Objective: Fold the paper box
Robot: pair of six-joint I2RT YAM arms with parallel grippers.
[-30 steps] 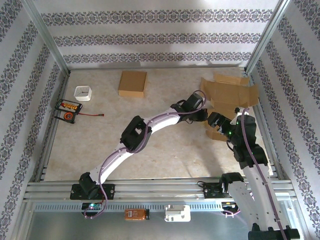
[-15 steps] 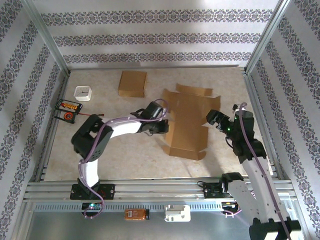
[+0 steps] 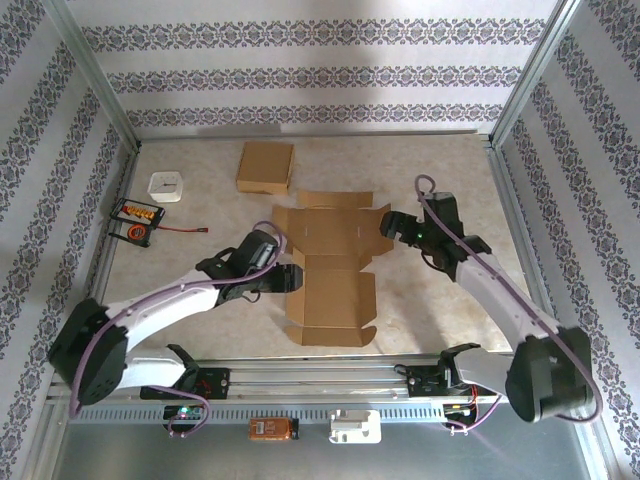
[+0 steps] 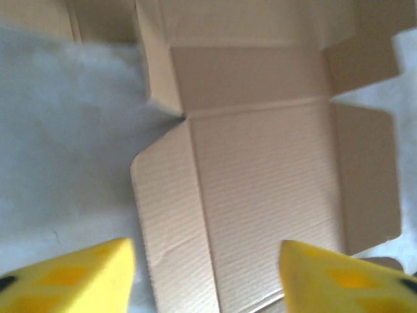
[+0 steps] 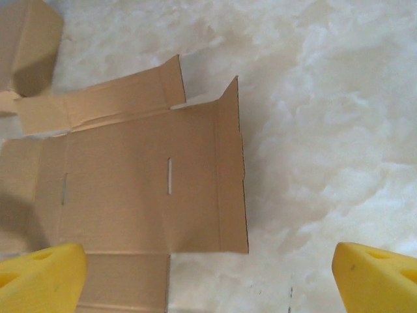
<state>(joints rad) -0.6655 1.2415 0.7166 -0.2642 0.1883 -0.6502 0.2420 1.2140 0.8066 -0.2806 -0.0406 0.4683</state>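
The paper box (image 3: 330, 268) is a flat, unfolded brown cardboard sheet lying in the middle of the table, flaps spread out. My left gripper (image 3: 279, 278) hovers at its left edge. In the left wrist view the gripper (image 4: 208, 280) is open, its yellow fingertips (image 4: 78, 274) wide apart above the box's main panel (image 4: 260, 169) with nothing between them. My right gripper (image 3: 388, 225) hangs over the sheet's far right corner. It is open too (image 5: 208, 280), and the slotted panel (image 5: 137, 176) lies below it, untouched.
A folded brown box (image 3: 265, 166) sits at the back. A small white box (image 3: 166, 186) and an orange-and-black device (image 3: 135, 220) with a red cable lie at the left. Metal frame rails (image 3: 110, 230) border the table on both sides.
The cardboard sheet has travelled from the right side to the table's middle with the left gripper. That gripper has opened and let go. The right arm has swung back and left.
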